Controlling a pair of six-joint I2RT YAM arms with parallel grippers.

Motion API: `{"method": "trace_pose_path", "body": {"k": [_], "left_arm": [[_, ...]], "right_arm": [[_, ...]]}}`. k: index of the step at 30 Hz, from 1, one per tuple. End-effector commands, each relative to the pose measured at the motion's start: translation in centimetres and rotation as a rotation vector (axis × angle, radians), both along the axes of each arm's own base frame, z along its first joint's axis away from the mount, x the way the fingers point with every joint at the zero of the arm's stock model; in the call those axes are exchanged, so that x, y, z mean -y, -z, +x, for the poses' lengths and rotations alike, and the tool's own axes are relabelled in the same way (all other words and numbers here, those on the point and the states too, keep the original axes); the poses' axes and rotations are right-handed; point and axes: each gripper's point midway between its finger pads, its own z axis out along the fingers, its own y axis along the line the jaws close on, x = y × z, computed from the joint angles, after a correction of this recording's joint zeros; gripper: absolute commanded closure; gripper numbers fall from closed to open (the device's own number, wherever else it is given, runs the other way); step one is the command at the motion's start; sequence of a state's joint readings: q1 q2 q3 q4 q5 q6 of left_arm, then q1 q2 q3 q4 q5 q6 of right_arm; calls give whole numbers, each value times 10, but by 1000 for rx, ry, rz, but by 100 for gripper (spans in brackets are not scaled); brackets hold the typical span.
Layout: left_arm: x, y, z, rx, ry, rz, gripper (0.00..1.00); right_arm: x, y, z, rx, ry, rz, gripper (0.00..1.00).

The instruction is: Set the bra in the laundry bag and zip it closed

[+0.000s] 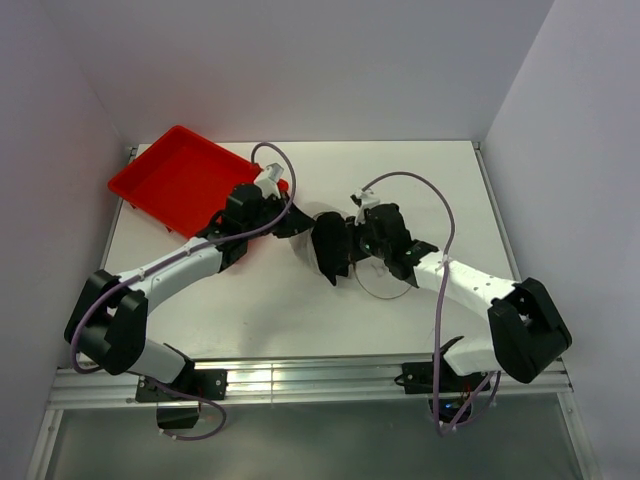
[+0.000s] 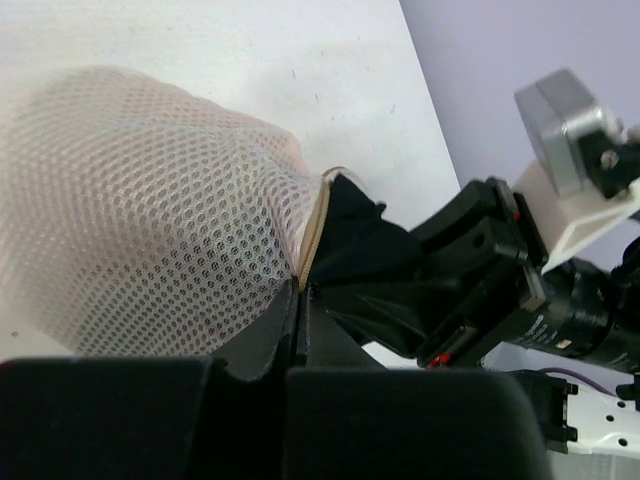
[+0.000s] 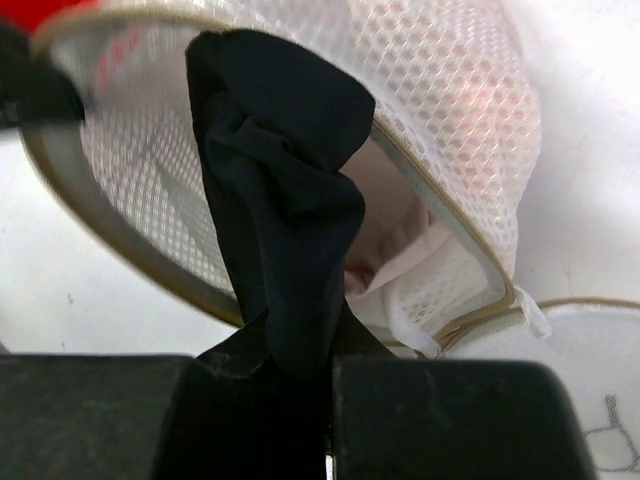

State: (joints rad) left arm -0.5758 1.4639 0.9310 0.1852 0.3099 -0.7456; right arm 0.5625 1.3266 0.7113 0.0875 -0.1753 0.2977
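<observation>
White worktop (image 1: 300,310), walled left, far and right; red tray (image 1: 180,175) overhangs its far-left edge. At centre, the closed left end effector (image 2: 300,298) pinches the rim of the mesh laundry bag (image 3: 440,90). The right end effector (image 3: 325,390) grips the black bra (image 3: 280,200) across the bag's mouth, with pink cloth (image 3: 385,215) inside. The faint mark (image 3: 610,425) is illegible.

No legible text, label or number.

The laundry bag (image 2: 150,220) is showing white honeycomb mesh with a tan rim. The bra (image 3: 395,220) is showing plain black, the cloth inside the bag pale pink, the tray (image 1: 180,175) bright red, and the table (image 1: 290,310) white.
</observation>
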Motion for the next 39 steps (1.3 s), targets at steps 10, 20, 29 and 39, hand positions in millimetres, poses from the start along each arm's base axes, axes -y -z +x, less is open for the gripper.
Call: {"method": "trace_pose_path", "body": {"k": [10, 20, 29, 39], "left_arm": [[21, -14, -31, 34, 114, -77, 100], [31, -38, -48, 56, 186, -195, 100], [8, -25, -45, 92, 79, -131, 100], [-19, -5, -48, 94, -39, -81, 100]], "right_arm": [[-14, -75, 46, 44, 311, 310, 100], [-59, -17, 32, -90, 433, 285, 100], [-40, -10, 22, -46, 446, 185, 80], [-11, -45, 8, -22, 363, 125, 11]]}}
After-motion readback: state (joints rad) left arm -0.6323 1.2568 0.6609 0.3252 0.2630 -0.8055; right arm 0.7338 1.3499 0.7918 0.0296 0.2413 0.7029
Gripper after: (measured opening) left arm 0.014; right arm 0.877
